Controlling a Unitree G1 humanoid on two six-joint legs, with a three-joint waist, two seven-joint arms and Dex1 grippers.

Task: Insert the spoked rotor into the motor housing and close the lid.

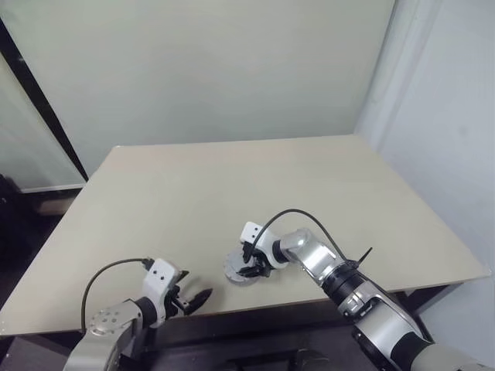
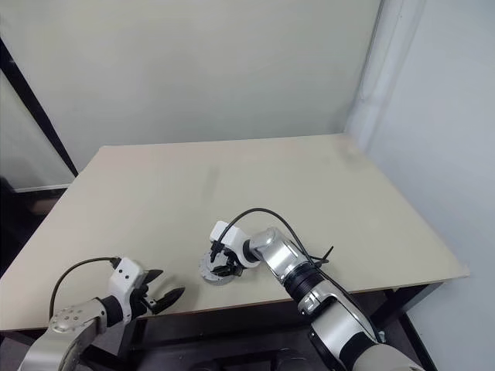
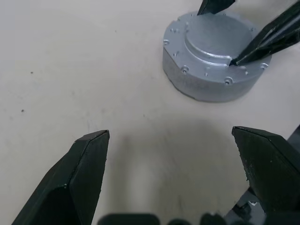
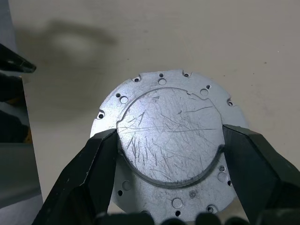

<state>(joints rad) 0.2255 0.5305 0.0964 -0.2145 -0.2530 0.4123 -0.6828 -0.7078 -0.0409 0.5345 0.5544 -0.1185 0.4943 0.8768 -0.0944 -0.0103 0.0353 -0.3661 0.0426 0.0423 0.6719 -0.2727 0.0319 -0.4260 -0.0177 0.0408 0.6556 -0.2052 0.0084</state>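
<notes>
Left eye view: motor housing (image 1: 241,269) sits lower centre on the worktop (image 1: 232,193), near its front edge. Right gripper (image 1: 251,264) jaws clasp the raised lid (image 4: 169,138).

Left wrist view: left gripper (image 3: 176,164) jaws spread wide, empty; housing upper right.

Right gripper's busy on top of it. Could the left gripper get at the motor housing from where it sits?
Probably yes: bare table lies between the open left gripper and the motor housing. But the right gripper straddles its raised top, leaving only the side wall free.
</notes>
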